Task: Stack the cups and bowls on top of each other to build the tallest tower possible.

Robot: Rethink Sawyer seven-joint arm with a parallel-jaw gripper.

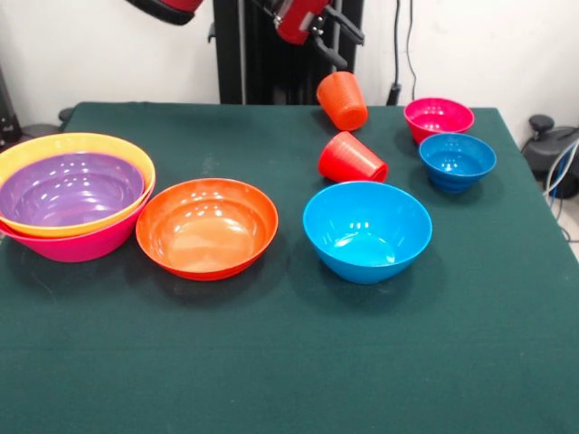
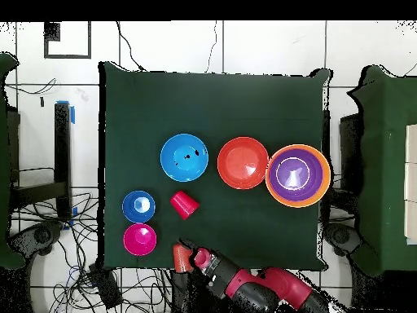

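My gripper hangs at the table's far edge, open above the orange cup, which tilts on the cloth; both also show in the overhead view, gripper and cup. The red cup lies on its side in front of it. The purple bowl sits in the yellow-orange bowl, which sits in the big pink bowl at the left. The red-orange bowl stands on its own. The medium blue bowl, small blue bowl and small magenta bowl stand apart.
The green table has open cloth across its front half. The robot's black pedestal stands behind the far edge. Cables and a dark object lie off the table's right side.
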